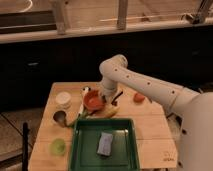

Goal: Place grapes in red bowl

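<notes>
The red bowl (93, 102) sits on the wooden table (150, 125) just behind the green tray. My gripper (105, 95) hangs at the end of the white arm (145, 87), at the bowl's right rim and just above it. The grapes do not show as a separate thing; they are hidden at or under the gripper.
A green tray (80, 150) at the front holds a grey-blue sponge (105, 143). A banana (108, 111) lies right of the bowl. A small orange-red fruit (139, 97) sits at the right. At the left stand a white cup (63, 99), a metal cup (59, 118) and a lime-green cup (57, 146).
</notes>
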Action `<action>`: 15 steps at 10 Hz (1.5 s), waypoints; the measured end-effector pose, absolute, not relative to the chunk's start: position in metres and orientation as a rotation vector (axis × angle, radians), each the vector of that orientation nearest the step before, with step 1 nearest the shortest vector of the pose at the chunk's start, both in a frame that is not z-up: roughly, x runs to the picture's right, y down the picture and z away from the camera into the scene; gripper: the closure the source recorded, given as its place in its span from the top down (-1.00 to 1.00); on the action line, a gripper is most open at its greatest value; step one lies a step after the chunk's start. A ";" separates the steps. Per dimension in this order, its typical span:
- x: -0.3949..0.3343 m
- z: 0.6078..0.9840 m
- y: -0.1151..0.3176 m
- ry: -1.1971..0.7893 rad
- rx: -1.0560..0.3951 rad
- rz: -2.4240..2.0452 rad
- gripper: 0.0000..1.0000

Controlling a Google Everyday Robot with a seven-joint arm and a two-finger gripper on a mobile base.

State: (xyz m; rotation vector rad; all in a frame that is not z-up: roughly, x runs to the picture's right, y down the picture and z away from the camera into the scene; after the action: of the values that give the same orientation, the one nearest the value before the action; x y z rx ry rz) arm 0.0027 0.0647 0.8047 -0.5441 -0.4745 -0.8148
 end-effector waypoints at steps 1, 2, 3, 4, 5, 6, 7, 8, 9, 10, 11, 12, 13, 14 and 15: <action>0.002 0.807 0.063 -0.484 -0.541 -0.826 -1.00; -0.001 0.809 0.062 -0.496 -0.537 -0.841 -1.00; -0.003 0.810 0.061 -0.504 -0.533 -0.852 -1.00; -0.009 0.813 0.062 -0.520 -0.526 -0.868 -1.00; -0.014 0.815 0.062 -0.534 -0.519 -0.879 -1.00; -0.018 0.816 0.063 -0.546 -0.516 -0.890 -1.00; -0.024 0.819 0.064 -0.562 -0.514 -0.904 -1.00; -0.030 0.822 0.066 -0.579 -0.516 -0.918 -1.00; -0.036 0.824 0.068 -0.596 -0.516 -0.933 -1.00; -0.040 0.825 0.069 -0.610 -0.519 -0.945 -1.00; -0.042 0.827 0.069 -0.622 -0.519 -0.955 -1.00; -0.047 0.828 0.069 -0.636 -0.522 -0.971 -1.00; -0.052 0.829 0.069 -0.648 -0.523 -0.988 -1.00; -0.056 0.830 0.069 -0.660 -0.525 -1.004 -1.00; -0.058 0.831 0.068 -0.670 -0.529 -1.015 -0.99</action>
State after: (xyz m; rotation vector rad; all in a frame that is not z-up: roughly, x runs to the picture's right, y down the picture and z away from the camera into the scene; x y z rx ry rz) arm -0.0579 0.0682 0.8311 -0.5292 -0.6697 -1.0147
